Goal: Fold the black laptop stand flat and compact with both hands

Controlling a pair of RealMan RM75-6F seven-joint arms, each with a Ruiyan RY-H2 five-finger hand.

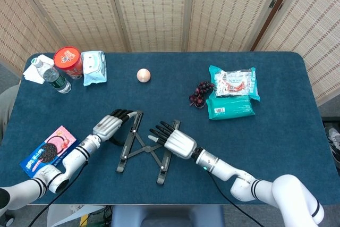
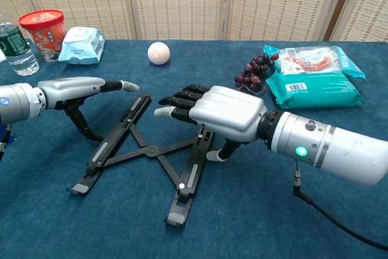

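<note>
The black laptop stand (image 1: 139, 150) (image 2: 145, 150) lies spread in an X near the table's front middle, its two rails apart. My left hand (image 1: 110, 125) (image 2: 76, 92) reaches in from the left. Its fingers are stretched flat just above the upper end of the left rail (image 2: 115, 134), with nothing gripped. My right hand (image 1: 177, 142) (image 2: 221, 113) hovers over the upper part of the right rail (image 2: 194, 171). Its fingers are extended and apart, and the thumb points down beside the rail. The hand's own black thumb shows under the left hand.
At the back left stand a water bottle (image 1: 53, 76), a red cup (image 1: 68, 61) and a pale blue packet (image 1: 94, 67). A small ball (image 1: 143, 75) sits mid-back. Grapes (image 1: 200, 93) and teal snack packs (image 1: 232, 95) lie right. A cookie pack (image 1: 48, 151) lies front left.
</note>
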